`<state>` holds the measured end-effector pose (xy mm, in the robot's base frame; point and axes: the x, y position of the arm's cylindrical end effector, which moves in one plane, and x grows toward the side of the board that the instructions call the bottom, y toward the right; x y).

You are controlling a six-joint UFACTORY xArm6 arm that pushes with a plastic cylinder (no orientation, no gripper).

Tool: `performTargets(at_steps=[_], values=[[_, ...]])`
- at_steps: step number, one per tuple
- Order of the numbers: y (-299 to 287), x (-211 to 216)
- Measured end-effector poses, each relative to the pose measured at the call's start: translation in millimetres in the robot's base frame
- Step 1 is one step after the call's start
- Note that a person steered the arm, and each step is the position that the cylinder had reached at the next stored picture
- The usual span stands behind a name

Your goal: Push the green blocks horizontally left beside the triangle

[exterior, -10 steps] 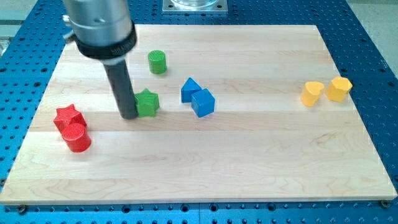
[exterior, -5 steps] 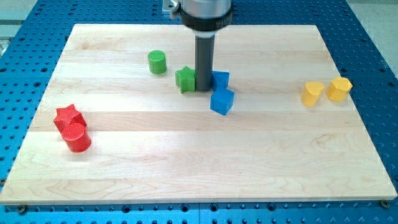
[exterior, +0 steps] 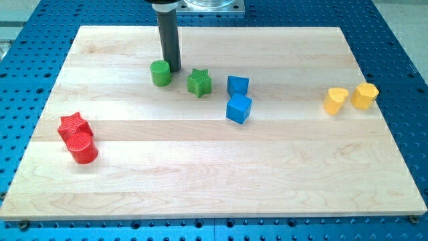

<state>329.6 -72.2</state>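
Note:
My tip [exterior: 172, 69] rests on the board at the upper right edge of the green cylinder [exterior: 160, 73], touching or almost touching it. The green star [exterior: 199, 82] lies a short way to the right of the tip, apart from it. Two blue blocks sit right of the star: the upper one [exterior: 237, 86] looks like a low wedge or triangle, and the lower one [exterior: 239, 108] is a cube. A small gap separates the star from the upper blue block.
A red star [exterior: 72, 125] and a red cylinder [exterior: 83, 148] touch each other near the board's left edge. Two yellow blocks [exterior: 335, 101] [exterior: 365, 96] sit side by side at the right. The wooden board [exterior: 214, 174] lies on a blue perforated table.
My tip left the gap between the green star and the blue blocks and moved up-left to the green cylinder. The cylinder has shifted slightly left and down. The star barely moved.

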Motion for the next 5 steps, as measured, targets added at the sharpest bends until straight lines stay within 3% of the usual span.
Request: performTargets(at_steps=[1,2,4,5], values=[[-29,-27],[-105,-10],[11,-2],[-15,-9]])
